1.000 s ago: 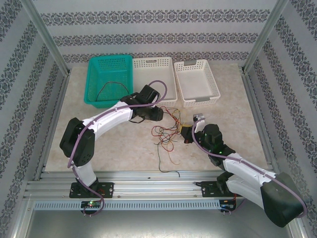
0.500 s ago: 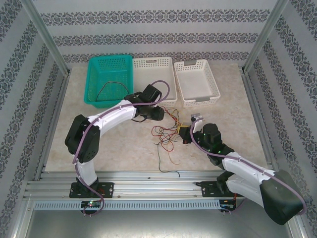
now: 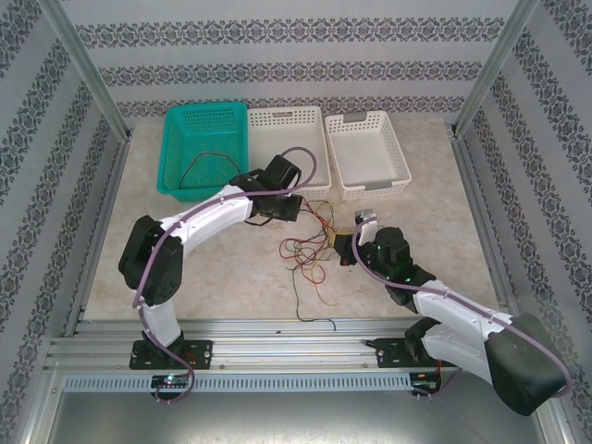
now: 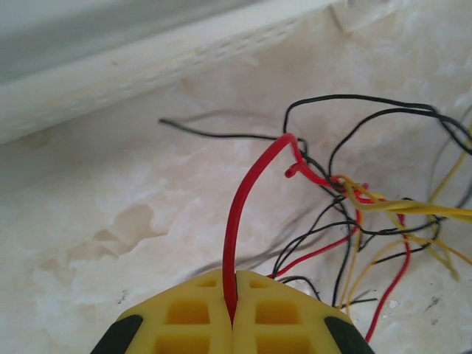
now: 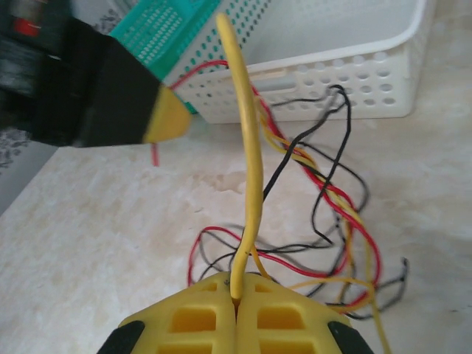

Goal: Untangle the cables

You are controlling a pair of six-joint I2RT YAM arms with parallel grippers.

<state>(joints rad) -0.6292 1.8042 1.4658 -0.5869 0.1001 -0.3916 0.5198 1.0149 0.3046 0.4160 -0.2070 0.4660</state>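
Top: cables (image 3: 310,242) tangled on bench (image 3: 240,273) between arms; left wrist: left fingers (image 4: 184,317) pinch red cable (image 4: 237,221); right wrist: right fingers (image 5: 192,321) pinch yellow cable (image 5: 254,169), so hard pulling apart could tighten the knot or slip a cable.

Damask-striped wallpaper (image 3: 305,55) covers the sides at 9, 12 and 3 o'clock. Aluminium rails (image 3: 277,340) edge the marbled beige tabletop (image 3: 231,277) at 6 o'clock.

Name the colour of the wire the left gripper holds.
Red wire; left wrist view shows it best.
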